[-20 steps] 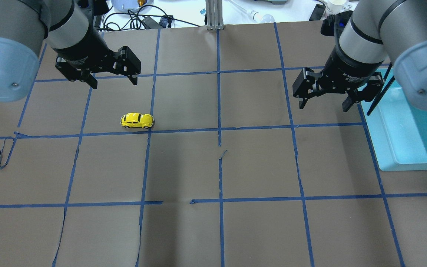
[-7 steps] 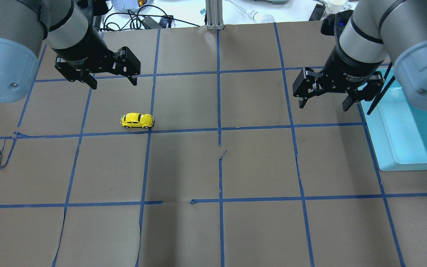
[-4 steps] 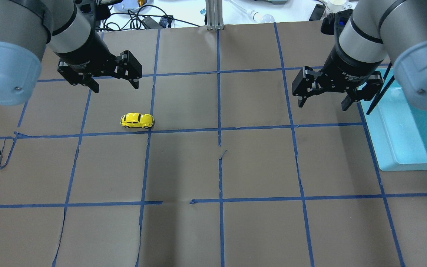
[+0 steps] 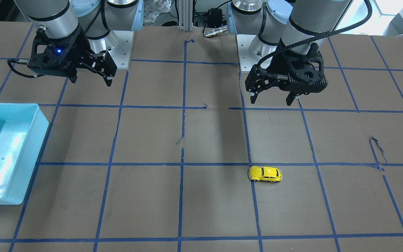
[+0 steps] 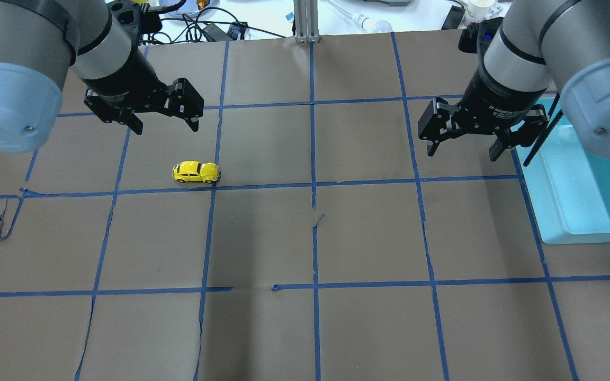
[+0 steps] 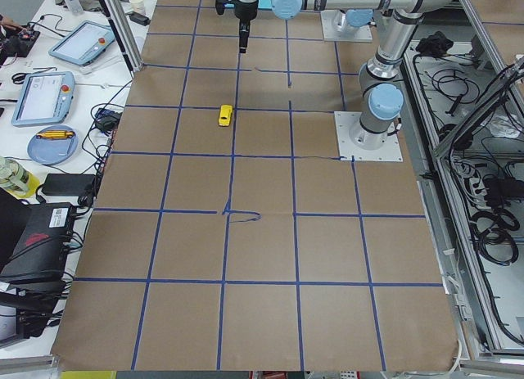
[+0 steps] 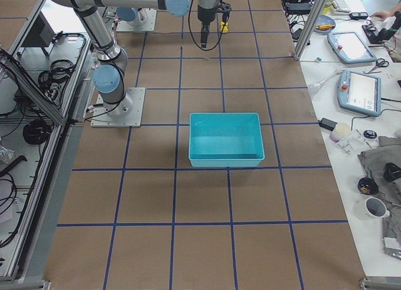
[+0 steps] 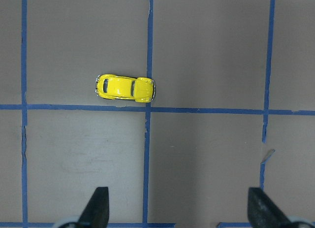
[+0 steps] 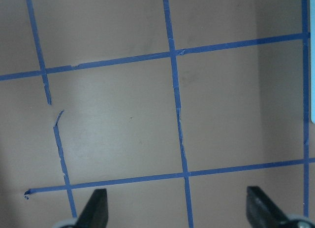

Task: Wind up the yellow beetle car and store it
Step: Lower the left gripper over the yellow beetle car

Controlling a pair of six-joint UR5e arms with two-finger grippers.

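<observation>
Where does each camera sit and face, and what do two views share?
Front-facing: across table, facing robot; left gripper on right, right gripper on left.
Overhead: behind robot, facing forward, down; both arms.
Exterior left: table's end; left arm nearer.
Exterior right: opposite end, by teal bin; right arm.
Left wrist: down at yellow beetle car; fingertips.
Right wrist: down at taped paper; fingertips.
Shared: overhead and left wrist show the car.

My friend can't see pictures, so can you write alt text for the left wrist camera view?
A tiny yellow toy beetle car sits on brown paper, just above a blue tape line. At the bottom edge, the left end effector shows two black fingertips spread wide, empty.
</observation>
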